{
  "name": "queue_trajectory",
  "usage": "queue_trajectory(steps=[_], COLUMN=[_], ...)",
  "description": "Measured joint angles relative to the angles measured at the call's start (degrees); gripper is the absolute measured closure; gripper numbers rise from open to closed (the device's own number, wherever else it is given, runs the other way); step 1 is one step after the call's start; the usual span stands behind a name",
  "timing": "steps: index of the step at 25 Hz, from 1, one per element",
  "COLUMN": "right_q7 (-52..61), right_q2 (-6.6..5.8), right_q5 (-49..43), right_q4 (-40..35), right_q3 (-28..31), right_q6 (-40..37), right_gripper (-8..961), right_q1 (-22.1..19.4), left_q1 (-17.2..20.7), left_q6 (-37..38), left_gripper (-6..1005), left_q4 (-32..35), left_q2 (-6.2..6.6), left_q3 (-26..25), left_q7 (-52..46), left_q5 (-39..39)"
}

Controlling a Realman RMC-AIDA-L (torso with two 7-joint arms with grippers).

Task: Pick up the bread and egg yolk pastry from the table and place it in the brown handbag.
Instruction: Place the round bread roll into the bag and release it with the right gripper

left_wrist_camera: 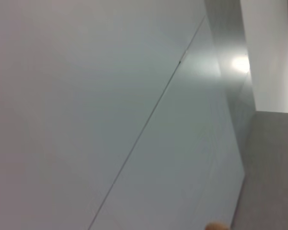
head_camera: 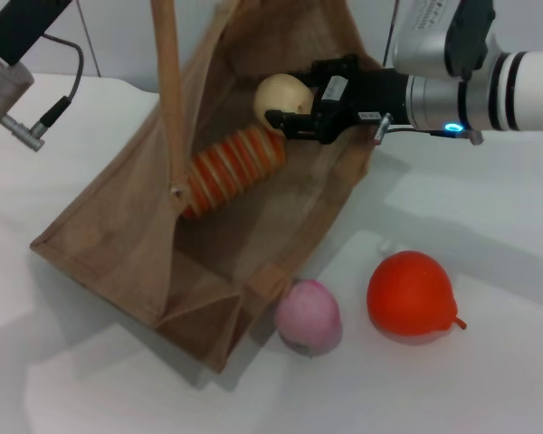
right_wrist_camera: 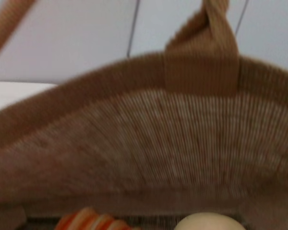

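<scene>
Left arm (head_camera: 4,68) parked high at far left, jaws out of sight, can't tell state. Brown handbag (head_camera: 118,244) lying open on table, handle up. Bread (head_camera: 233,168) already inside bag. Egg yolk pastry (head_camera: 283,98) over bag mouth, just above bread, pinched in right gripper (head_camera: 294,113). Pink ball (head_camera: 309,315) and orange-red fruit (head_camera: 413,296) outside on table. Roughly three-quarters done; left: release pastry, retract.

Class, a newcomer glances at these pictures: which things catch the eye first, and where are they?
The right gripper reaches into the open brown handbag, shut on the egg yolk pastry, just above the striped bread lying inside. On the white table beside the bag sit a pink ball and an orange-red fruit.
</scene>
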Motion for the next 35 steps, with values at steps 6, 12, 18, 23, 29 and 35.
queue_trajectory(steps=[6,12,18,23,29,35], right_q7=[-2.55,-8.91,-20.01,-24.31,-24.59,-24.65], right_q2=[0.38,0.68,0.58,0.49,0.34,-0.17], right_q5=[0.1,0.14,0.14,0.08,0.01,-0.11], right_q4=[3.01,8.21,12.08,13.77,14.66,14.07], right_q3=[-0.03,1.3,8.43,11.53,11.72,11.78], right_q6=[1.34,2.16,2.3,2.44,0.09,-8.83], right_gripper=[349,350,349,342,199,79], right_q1=[1.81,4.39,4.08,3.73,3.31,0.5], left_q1=[-1.05,-1.77,-1.29,-0.65,0.37,2.38], left_q6=[-0.49,-0.48,-0.14,0.02,0.6,2.31], left_gripper=[802,800,799,797,796,794], left_q4=[0.0,0.0,-0.09,-0.1,-0.1,-0.09], left_q2=[0.02,0.02,-0.05,-0.04,0.03,-0.01], left_q3=[0.0,0.0,-0.24,-0.81,-1.54,-4.12], left_q7=[-0.3,-0.33,-0.36,-0.33,0.08,0.91], left_q5=[-0.28,-0.16,-0.26,-0.34,-0.58,-0.68])
